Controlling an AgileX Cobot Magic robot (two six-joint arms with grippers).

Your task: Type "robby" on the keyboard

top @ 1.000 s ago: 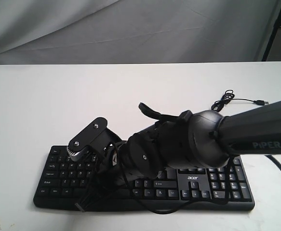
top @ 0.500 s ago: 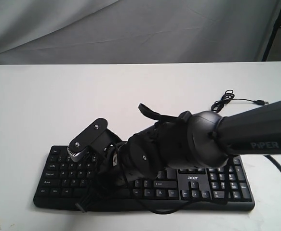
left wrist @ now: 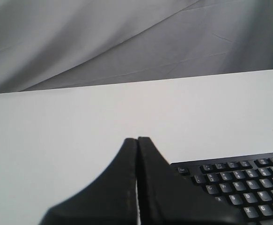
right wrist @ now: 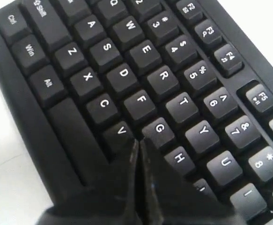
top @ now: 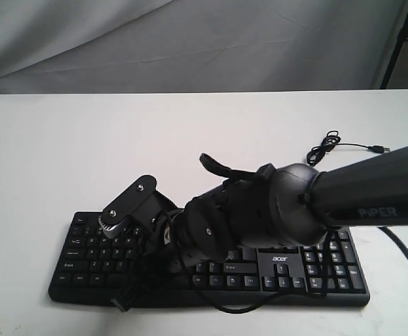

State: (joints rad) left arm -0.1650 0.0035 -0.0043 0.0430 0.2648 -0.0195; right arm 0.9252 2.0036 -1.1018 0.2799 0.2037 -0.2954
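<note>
The black keyboard point(top: 294, 274) with white legends and an "acer" logo lies along the near edge of the white table. My right arm reaches across it toward its left half. The right gripper point(right wrist: 138, 142) is shut with nothing in it. Its tips sit low over the keyboard point(right wrist: 123, 74), between the V and G keys and beside H. The key under them is hidden. In the exterior view the right gripper point(top: 124, 301) shows as a dark tip by the keyboard's front edge. My left gripper point(left wrist: 137, 139) is shut and empty, off the keyboard's point(left wrist: 241, 187) Esc corner.
The thin black USB cable point(top: 327, 145) lies coiled on the white table point(top: 85, 140) behind the keyboard's right end, its plug point(top: 379, 149) pointing right. A grey cloth backdrop hangs behind the table's far edge.
My right arm has sunk slightly and eased toward the keyboard's front. The keyboard has stayed put.
</note>
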